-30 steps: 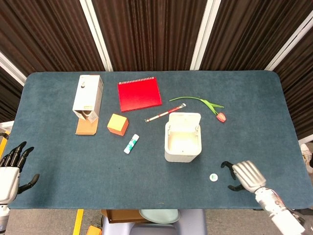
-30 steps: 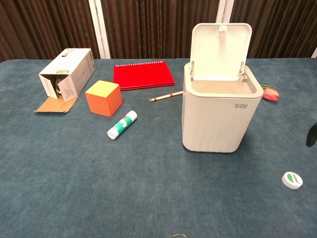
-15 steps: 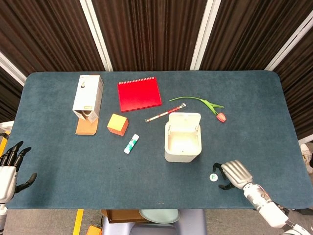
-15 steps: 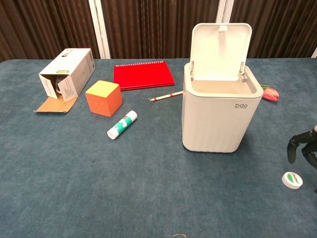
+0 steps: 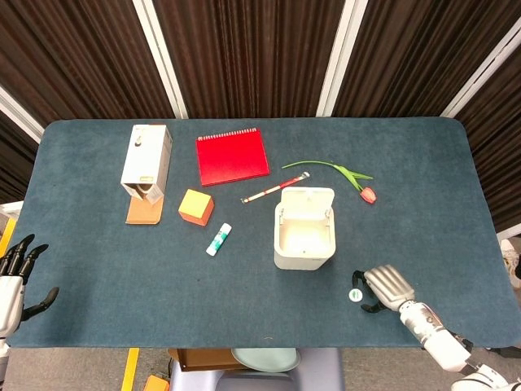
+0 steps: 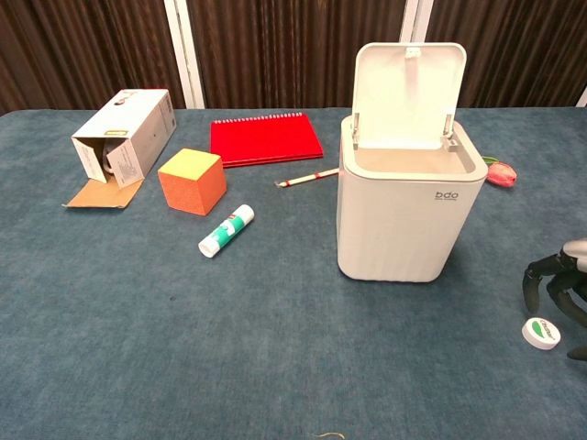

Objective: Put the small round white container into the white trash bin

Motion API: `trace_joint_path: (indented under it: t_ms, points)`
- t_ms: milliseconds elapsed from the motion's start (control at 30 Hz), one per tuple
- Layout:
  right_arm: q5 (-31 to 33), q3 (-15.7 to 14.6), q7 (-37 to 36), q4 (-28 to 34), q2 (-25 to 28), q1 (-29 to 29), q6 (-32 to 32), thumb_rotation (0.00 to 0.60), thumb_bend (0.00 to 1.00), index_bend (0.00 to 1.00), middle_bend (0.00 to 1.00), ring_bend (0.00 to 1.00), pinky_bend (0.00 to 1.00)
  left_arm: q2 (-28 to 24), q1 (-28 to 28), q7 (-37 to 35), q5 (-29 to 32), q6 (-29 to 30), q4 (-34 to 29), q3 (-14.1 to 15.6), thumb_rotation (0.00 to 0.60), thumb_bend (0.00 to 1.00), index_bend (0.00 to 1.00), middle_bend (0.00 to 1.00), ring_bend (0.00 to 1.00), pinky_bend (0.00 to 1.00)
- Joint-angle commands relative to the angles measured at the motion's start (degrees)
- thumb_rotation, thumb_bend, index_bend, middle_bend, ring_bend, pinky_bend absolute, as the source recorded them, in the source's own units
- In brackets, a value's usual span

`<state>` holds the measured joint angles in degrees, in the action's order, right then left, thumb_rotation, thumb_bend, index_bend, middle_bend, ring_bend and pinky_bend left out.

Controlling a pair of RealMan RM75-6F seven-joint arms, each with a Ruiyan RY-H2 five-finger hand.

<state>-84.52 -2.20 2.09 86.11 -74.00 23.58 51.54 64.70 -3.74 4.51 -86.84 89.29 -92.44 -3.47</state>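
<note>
The small round white container (image 5: 355,295) (image 6: 541,333) with a green label lies flat on the blue table, near the front right. My right hand (image 5: 384,287) (image 6: 558,287) hovers just over and beside it, dark fingers spread and curved down around it, holding nothing. Whether a fingertip touches the container I cannot tell. The white trash bin (image 5: 304,230) (image 6: 407,202) stands left of and behind the container with its lid flipped up. My left hand (image 5: 13,281) hangs open off the table's front left corner, seen only in the head view.
A glue stick (image 6: 226,230), an orange cube (image 6: 192,181), an open cardboard box (image 6: 123,135), a red notebook (image 6: 265,139) and a red-white pen (image 6: 306,177) lie left of the bin. A tulip (image 5: 361,184) lies behind it to the right.
My right hand has moved down to the container, fingers now arched over it. My left hand has barely moved.
</note>
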Motion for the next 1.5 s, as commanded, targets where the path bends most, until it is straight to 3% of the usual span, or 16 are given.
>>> trace_joint_path:
  t_ms: [33,933,1067,1300,1500]
  points:
    - [0.29,-0.13,0.04,-0.19,-0.23,0.1,-0.1,0.6,0.29,0.56,0.79,0.83,0.98,-0.05,0.04,-0.2,0.02,0.08,-0.1,-0.03,0.6,0.27,0.18,0.06,0.11,0.23]
    - [-0.68,-0.92,-4.2,-4.48,-3.33,0.47,2.27,0.6,0.29,0.66,0.82,0.85,1.0,-0.05,0.08,-0.48,-0.23,0.39,0.16,-0.11,0.6,0.27,0.18,0.06,0.11,0.23]
    - [-1.68,-0.62,-4.81,-3.25,-2.2,-0.28,5.31,0.6,0.29,0.69,0.82,0.85,1.0,-0.06,0.07,-0.61,-0.27,0.35,0.09,-0.07,0.6,0.27,0.18,0.06,0.11,0.23]
    - [-4.81,1.39,-4.15,4.26,3.21,-2.47,15.2,0.6,0.29,0.69,0.82,0.85,1.0,-0.06,-0.05,-0.01,-0.25,-0.09,-0.08,0.11,0.6,0.27,0.18,0.06,0.11,0.23]
    - [-4.96,2.92,-2.04,9.74,6.96,-3.25,18.73,0.6,0.29,0.69,0.82,0.85,1.0,-0.15,-0.08,0.54,-0.16,-0.42,-0.26,0.27,0.6,0.27,0.18,0.06,0.11,0.23]
